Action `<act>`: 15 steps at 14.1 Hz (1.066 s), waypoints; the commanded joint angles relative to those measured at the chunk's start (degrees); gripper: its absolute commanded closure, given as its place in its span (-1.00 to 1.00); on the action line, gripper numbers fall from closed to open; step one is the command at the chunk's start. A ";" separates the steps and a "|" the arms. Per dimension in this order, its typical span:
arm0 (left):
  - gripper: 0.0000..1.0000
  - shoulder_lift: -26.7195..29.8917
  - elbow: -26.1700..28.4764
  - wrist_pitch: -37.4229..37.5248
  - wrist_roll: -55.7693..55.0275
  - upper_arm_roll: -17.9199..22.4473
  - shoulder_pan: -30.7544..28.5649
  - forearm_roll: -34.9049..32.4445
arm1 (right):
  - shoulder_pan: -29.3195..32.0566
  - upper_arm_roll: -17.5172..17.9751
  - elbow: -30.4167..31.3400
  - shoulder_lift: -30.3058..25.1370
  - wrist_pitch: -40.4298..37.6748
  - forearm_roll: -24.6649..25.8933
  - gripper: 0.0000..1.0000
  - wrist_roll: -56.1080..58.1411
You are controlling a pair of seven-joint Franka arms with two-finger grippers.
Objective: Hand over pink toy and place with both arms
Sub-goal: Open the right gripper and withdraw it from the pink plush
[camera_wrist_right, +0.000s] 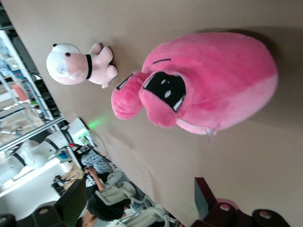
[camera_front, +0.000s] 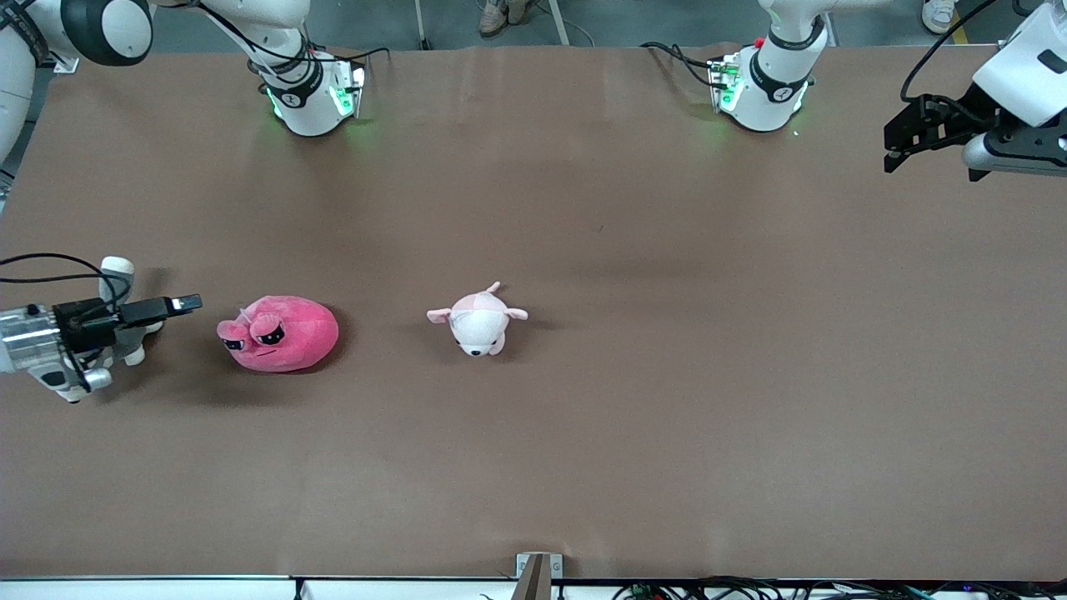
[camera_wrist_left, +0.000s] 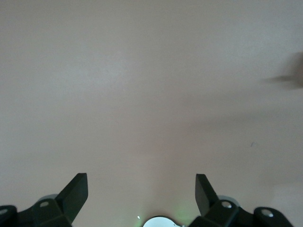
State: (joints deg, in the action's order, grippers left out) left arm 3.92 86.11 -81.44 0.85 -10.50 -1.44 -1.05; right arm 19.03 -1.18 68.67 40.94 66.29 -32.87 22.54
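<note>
The hot-pink plush toy (camera_front: 279, 332) lies on the brown table (camera_front: 667, 333) toward the right arm's end, its sleepy eyes facing the front camera. It is large in the right wrist view (camera_wrist_right: 213, 90). My right gripper (camera_front: 187, 304) is turned sideways, well above the table, beside the toy and pointing at it; it is open and empty (camera_wrist_right: 139, 198). My left gripper (camera_front: 894, 158) waits high over the left arm's end of the table, open and empty (camera_wrist_left: 141, 189), with only bare table below it.
A small pale pink-and-white plush animal (camera_front: 478, 321) lies mid-table beside the pink toy, and it also shows in the right wrist view (camera_wrist_right: 78, 66). A grey-and-white plush dog (camera_front: 117, 269) is partly hidden under my right gripper.
</note>
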 commanded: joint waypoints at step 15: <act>-1.00 2.14 2.04 -0.21 -2.60 0.39 -2.08 2.18 | -8.49 1.00 -7.14 -17.65 12.44 30.75 -1.00 -6.01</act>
State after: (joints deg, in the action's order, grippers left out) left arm 4.43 86.68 -81.41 -0.47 -9.90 -2.35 -0.72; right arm 10.59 -0.24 61.08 24.72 76.10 -4.22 17.36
